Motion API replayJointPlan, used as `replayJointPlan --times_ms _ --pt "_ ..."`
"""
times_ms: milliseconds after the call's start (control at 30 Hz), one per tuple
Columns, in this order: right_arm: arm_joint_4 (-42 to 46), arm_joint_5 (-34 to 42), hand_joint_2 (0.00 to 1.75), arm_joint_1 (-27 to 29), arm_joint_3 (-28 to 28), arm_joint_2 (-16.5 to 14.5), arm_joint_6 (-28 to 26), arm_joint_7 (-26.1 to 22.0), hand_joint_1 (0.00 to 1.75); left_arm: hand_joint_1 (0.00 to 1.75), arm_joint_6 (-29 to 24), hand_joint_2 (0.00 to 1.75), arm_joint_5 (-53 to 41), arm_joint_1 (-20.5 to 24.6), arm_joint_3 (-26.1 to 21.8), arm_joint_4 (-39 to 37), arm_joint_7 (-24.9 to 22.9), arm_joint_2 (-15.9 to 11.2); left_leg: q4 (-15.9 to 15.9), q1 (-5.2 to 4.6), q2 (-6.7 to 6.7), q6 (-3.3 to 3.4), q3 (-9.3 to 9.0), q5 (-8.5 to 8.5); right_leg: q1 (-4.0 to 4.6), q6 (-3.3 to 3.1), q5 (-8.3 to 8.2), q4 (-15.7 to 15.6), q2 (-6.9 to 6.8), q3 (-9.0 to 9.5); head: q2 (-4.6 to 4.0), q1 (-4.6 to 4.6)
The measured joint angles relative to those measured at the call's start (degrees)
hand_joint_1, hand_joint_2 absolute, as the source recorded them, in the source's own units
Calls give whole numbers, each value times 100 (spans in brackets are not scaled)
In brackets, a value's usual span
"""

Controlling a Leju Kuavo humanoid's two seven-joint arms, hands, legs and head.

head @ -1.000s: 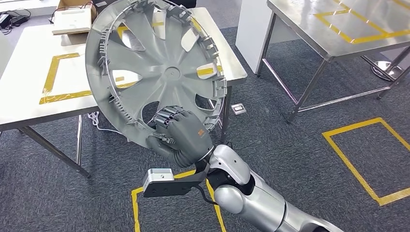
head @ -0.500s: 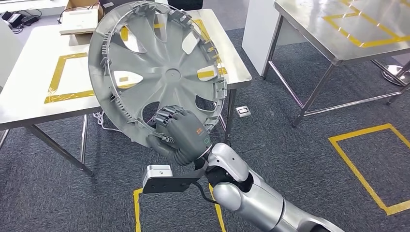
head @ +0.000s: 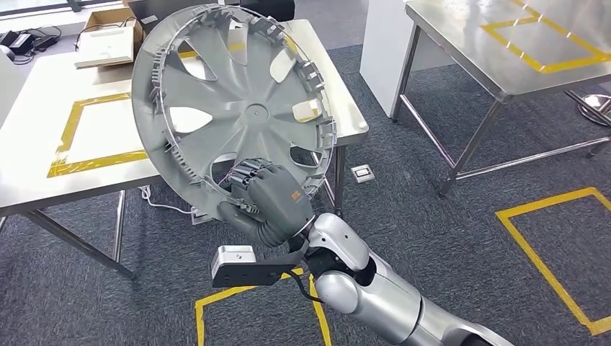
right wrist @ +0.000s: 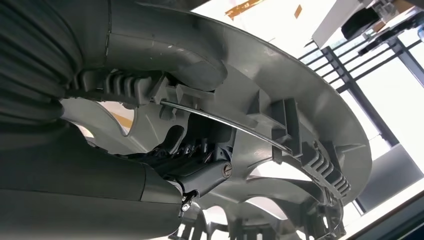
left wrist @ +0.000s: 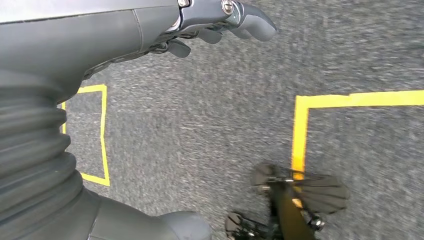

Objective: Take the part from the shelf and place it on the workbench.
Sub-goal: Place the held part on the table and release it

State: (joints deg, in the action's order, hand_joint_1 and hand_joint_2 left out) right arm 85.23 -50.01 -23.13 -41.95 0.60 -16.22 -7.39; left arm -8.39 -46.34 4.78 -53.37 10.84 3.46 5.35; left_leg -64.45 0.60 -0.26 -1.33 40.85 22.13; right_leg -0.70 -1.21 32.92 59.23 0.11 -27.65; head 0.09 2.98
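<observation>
While the right hand [head: 268,196] grips the grey wheel cover [head: 234,101] by its lower rim, holding it upright above the white workbench [head: 43,155], the left hand [left wrist: 220,22] hangs over carpet, fingers loosely curled, holding nothing; a cardboard box [head: 108,32] on the bench holds something white.

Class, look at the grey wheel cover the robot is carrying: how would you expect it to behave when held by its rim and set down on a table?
The wheel cover looks like thin moulded plastic with cut-out openings, so probably light and slightly flexible. The right hand grips only the lower rim, so it may wobble. Set down on edge, the round shape would probably roll or tip.
</observation>
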Motion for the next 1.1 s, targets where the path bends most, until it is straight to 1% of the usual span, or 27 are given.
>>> replayJointPlan --times_ms 33,67,133,167,200,233,267,333,367,400,433,467,500,533,567,600,667,700,733,767,833,867,900,933,967,1033,1100 --pt "-3 -1 175 -7 -1 -2 -4 -1 175 0 -1 175 0 2 0 -1 1 -2 241 -26 9 39 -110 -39 7 33 53 -16 0 41 0 -8" --pt "-6 -2 175 -16 -1 -4 -7 -2 175 0 -1 175 -1 5 0 -1 1 -3 359 -47 14 75 -179 12 12 71 77 -34 0 80 0 -9" --pt "-9 -2 175 -33 -2 -7 -11 -1 175 0 -3 175 -2 14 -1 -1 1 -3 482 -45 8 136 -287 155 18 151 31 -10 -1 116 0 -7" --pt "-10 3 175 -37 -2 -8 -10 0 175 0 -4 175 -2 11 -2 0 2 -4 522 -31 -3 168 -344 182 16 185 -32 102 -2 80 0 8" --pt "-12 9 175 -40 -3 -9 -9 1 175 0 -4 175 -2 8 -3 0 2 -4 563 -18 -11 200 -414 213 14 215 -93 312 -2 -43 0 17" --pt "-14 12 175 -42 -3 -9 -8 2 175 0 -4 175 -2 8 -4 1 4 -4 599 -7 -22 224 -488 244 10 240 -107 614 -1 -246 0 28" --pt "-17 13 175 -41 -4 -7 -7 0 175 0 -4 175 -2 9 -7 1 7 -5 622 -5 -31 243 -548 288 7 260 -57 949 1 -501 0 44" --pt "-20 7 175 -35 -4 1 -8 -3 175 0 -4 175 -2 0 -21 0 9 -4 640 -5 -54 252 -685 406 7 286 250 1452 2 -1007 0 57" --pt "-21 7 175 -26 -4 5 -8 -3 175 0 -4 175 -2 -13 -31 -1 9 -3 641 -5 -66 245 -772 477 7 288 378 1512 1 -1171 0 60" --pt "-21 8 175 -14 -4 10 -8 -2 175 0 -4 175 -2 -28 -39 -2 8 -2 640 -5 -77 236 -874 554 7 285 397 1425 1 -1262 0 61" --pt "-22 11 175 -1 -4 15 -8 1 175 0 -4 175 -2 -40 -46 -4 9 1 640 -5 -85 226 -983 633 6 281 258 1198 1 -1282 0 63" --pt "-24 13 175 9 -4 21 -8 3 175 0 -4 175 -2 -47 -50 -5 11 4 641 -5 -90 212 -1081 713 6 264 -45 871 -1 -1258 0 64" --pt "-26 13 175 16 -4 31 -10 2 175 0 -4 175 -2 -46 -53 -7 13 6 621 -12 -94 192 -1174 798 14 243 -435 507 -6 -1238 0 62" --pt "-29 12 175 19 -5 39 -10 1 175 0 -4 175 -3 -41 -56 -8 15 8 611 -21 -98 163 -1236 879 27 206 -742 242 -9 -1207 0 59" --pt "-30 10 175 19 -5 46 -12 0 175 0 -4 175 -4 -35 -58 -7 17 8 615 -29 -99 127 -1287 951 43 161 -944 74 -7 -1181 0 56" --pt "-30 9 175 14 -5 50 -15 -1 175 0 -3 175 -6 -28 -60 -6 19 8 606 -38 -100 85 -1344 985 56 113 -1004 0 -3 -1154 0 53" --pt "-25 11 175 1 -3 48 -17 6 175 0 0 175 -11 -11 -61 -2 29 8 573 -32 -89 17 -1420 991 54 12 -951 -22 12 -1018 0 54" --pt "-26 14 175 -7 0 45 -17 12 175 0 4 175 -15 3 -61 -2 46 10 434 -29 -77 -9 -1389 974 44 -32 -933 -48 12 -945 0 45" --pt "-28 16 175 -16 2 42 -17 17 175 0 19 175 -18 20 -61 -3 69 13 211 -22 -62 -31 -1272 999 37 -71 -908 -64 10 -879 0 39" --pt "-35 19 175 -26 4 39 -16 24 175 0 36 175 -21 33 -61 -4 98 17 -104 -15 -47 -53 -1074 1074 32 -96 -868 -78 9 -828 0 32" --pt "-74 41 175 -69 11 32 19 48 175 0 67 175 -35 39 -61 -6 133 21 -727 -8 -33 -95 -583 1382 33 -123 -773 -83 16 -743 0 26" --pt "-121 64 175 -110 17 27 63 72 175 0 73 175 -48 34 -61 -6 137 20 -882 -6 -31 -104 -388 1516 33 -123 -722 -82 25 -691 0 24" --pt "-195 97 175 -178 27 15 126 101 175 0 77 175 -68 32 -61 -5 134 18 -870 -5 -29 -106 -268 1539 32 -117 -670 -82 34 -629 0 24" --pt "-286 134 175 -266 39 -3 196 129 175 0 81 175 -92 32 -61 -5 132 15 -722 -4 -25 -102 -225 1437 30 -109 -622 -82 41 -568 0 23" --pt "-390 169 175 -363 52 -27 263 154 175 0 84 175 -113 36 -61 -4 128 11 -492 -4 -21 -94 -232 1244 29 -99 -581 -82 45 -510 0 23" --pt "-645 235 175 -602 93 -90 402 190 175 0 91 175 -162 45 -61 -4 121 5 115 -7 3 -66 -303 639 36 -69 -506 -72 47 -421 0 21" --pt "-990 293 175 -920 148 -182 545 209 175 0 105 175 -210 67 -60 -5 105 6 505 -24 26 1 -343 229 56 -17 -435 -53 60 -395 0 15"
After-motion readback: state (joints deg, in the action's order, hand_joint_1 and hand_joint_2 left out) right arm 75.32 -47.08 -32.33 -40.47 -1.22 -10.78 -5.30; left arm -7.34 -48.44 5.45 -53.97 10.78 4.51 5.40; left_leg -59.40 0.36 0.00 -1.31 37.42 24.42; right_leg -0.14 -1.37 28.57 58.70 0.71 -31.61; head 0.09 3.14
